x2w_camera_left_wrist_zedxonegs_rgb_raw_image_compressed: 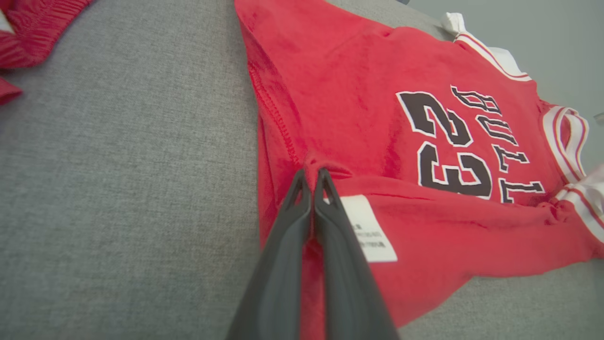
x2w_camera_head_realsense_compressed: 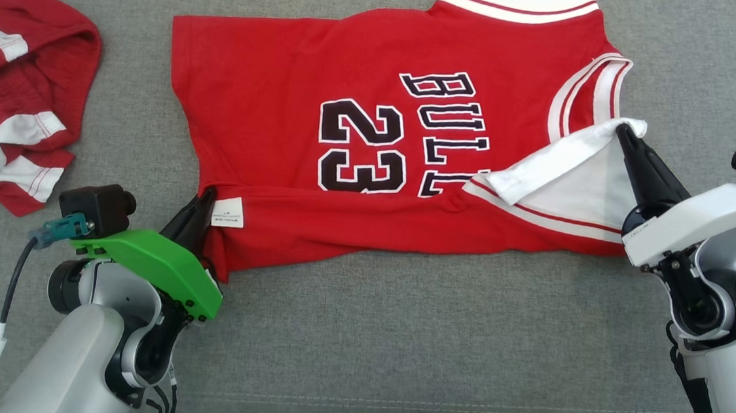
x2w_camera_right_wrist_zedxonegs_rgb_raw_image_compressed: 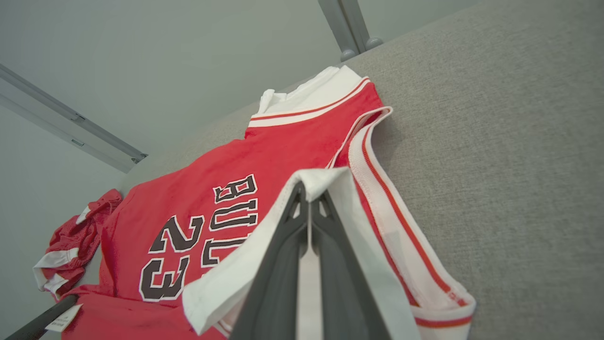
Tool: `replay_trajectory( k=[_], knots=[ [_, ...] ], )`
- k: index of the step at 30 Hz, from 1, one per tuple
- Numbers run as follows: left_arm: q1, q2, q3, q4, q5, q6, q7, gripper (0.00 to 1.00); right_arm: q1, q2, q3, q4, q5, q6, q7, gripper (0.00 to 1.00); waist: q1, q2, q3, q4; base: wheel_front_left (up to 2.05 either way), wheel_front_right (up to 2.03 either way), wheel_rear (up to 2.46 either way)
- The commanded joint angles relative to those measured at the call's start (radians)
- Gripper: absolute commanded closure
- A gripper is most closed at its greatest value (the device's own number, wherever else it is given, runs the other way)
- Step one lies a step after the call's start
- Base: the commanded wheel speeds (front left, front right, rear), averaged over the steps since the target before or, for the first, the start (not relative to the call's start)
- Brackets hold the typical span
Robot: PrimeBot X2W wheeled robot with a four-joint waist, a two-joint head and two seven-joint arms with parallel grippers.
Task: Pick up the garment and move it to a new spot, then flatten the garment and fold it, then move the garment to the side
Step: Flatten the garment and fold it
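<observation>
The garment (x2w_camera_head_realsense_compressed: 326, 72) is a red basketball jersey with "23" and white trim, spread on the grey fabric surface with its near edge folded over onto itself. My left gripper (x2w_camera_head_realsense_compressed: 206, 195) is shut on the hem corner beside the white care label (x2w_camera_head_realsense_compressed: 228, 213); in the left wrist view the fingertips (x2w_camera_left_wrist_zedxonegs_rgb_raw_image_compressed: 311, 177) pinch red cloth of the garment (x2w_camera_left_wrist_zedxonegs_rgb_raw_image_compressed: 339, 85). My right gripper (x2w_camera_head_realsense_compressed: 625, 129) is shut on the white shoulder strap, lifted and folded toward the chest. In the right wrist view the right gripper (x2w_camera_right_wrist_zedxonegs_rgb_raw_image_compressed: 309, 191) clamps the white trim of the garment (x2w_camera_right_wrist_zedxonegs_rgb_raw_image_compressed: 292, 141).
A second red and white piece of clothing (x2w_camera_head_realsense_compressed: 15, 93) lies crumpled at the far left. Grey fabric surface (x2w_camera_head_realsense_compressed: 429, 343) stretches in front of the jersey. A metal post (x2w_camera_right_wrist_zedxonegs_rgb_raw_image_compressed: 347, 26) stands beyond the surface's far edge in the right wrist view.
</observation>
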Motion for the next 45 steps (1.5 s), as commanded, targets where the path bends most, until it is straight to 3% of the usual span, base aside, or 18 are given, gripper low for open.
replay_trajectory(
  k=[1, 9, 10, 11, 12, 13, 14, 16, 21, 27, 36, 45],
  knots=[
    [-0.025, -0.004, -0.002, 0.013, 0.003, -0.006, -0.001, 1.0, -0.027, -0.012, 0.008, 0.025, 0.007, 0.0, -0.008, 1.0, 0.0, 0.0, 0.011, 0.011, 0.0, 0.0, 0.0],
    [-0.062, -0.03, -0.024, 0.073, -0.01, -0.038, 0.008, 1.0, -0.109, -0.028, 0.037, 0.151, 0.052, 0.0, -0.052, 1.0, 0.0, 0.0, 0.021, 0.025, 0.0, 0.0, 0.0],
    [-0.065, -0.035, -0.022, 0.075, -0.01, -0.041, -0.001, 1.0, -0.117, -0.029, 0.033, 0.158, 0.057, 0.0, -0.068, 0.9, 0.0, 0.0, 0.022, 0.025, 0.0, 0.0, 0.0],
    [-0.07, -0.04, -0.018, 0.077, -0.011, -0.044, -0.012, 0.98, -0.126, -0.019, 0.031, 0.165, 0.081, 0.0, -0.076, 0.29, 0.0, 0.0, 0.024, 0.025, 0.0, 0.0, 0.0],
    [-0.069, -0.042, -0.02, 0.083, -0.016, -0.05, -0.012, 0.76, -0.129, -0.012, 0.033, 0.167, 0.102, 0.0, -0.083, 0.0, 0.0, 0.0, 0.024, 0.025, 0.0, 0.0, 0.0],
    [-0.069, -0.044, -0.021, 0.087, -0.021, -0.056, -0.013, 0.55, -0.133, -0.014, 0.033, 0.169, 0.114, 0.0, -0.096, 0.0, 0.0, 0.0, 0.025, 0.024, 0.0, 0.0, 0.0],
    [-0.069, -0.048, -0.015, 0.087, -0.024, -0.057, -0.026, 0.01, -0.137, -0.017, 0.033, 0.169, 0.123, 0.0, -0.112, 0.0, 0.0, 0.0, 0.025, 0.023, 0.0, 0.0, 0.0],
    [-0.067, -0.051, -0.012, 0.091, -0.018, -0.06, -0.041, 0.0, -0.139, -0.017, 0.035, 0.169, 0.14, 0.0, -0.147, 0.0, 0.0, 0.0, 0.023, 0.021, 0.0, 0.0, 0.0],
    [-0.025, -0.064, 0.029, 0.068, 0.015, -0.015, -0.163, 0.0, -0.084, -0.026, 0.036, 0.14, 0.11, 0.0, -0.305, 0.0, 0.0, 0.0, 0.005, 0.02, 0.0, 0.0, 0.0],
    [0.032, -0.064, 0.062, 0.025, 0.064, 0.036, -0.298, 0.0, 0.017, -0.03, 0.029, 0.092, -0.063, 0.0, -0.439, 0.0, 0.0, 0.0, -0.032, 0.018, 0.0, 0.0, 0.0],
    [0.127, -0.057, 0.076, -0.042, 0.215, 0.082, -0.376, 0.0, 0.208, 0.041, -0.03, -0.02, -0.322, 0.0, -0.468, 0.0, 0.0, 0.0, -0.113, 0.005, 0.0, 0.0, 0.0],
    [0.239, -0.067, 0.104, -0.058, 0.336, 0.086, -0.38, 0.0, 0.383, 0.095, -0.054, -0.095, -0.452, 0.0, -0.461, 0.0, 0.0, 0.0, -0.184, -0.01, 0.0, 0.0, 0.0]
  ],
)
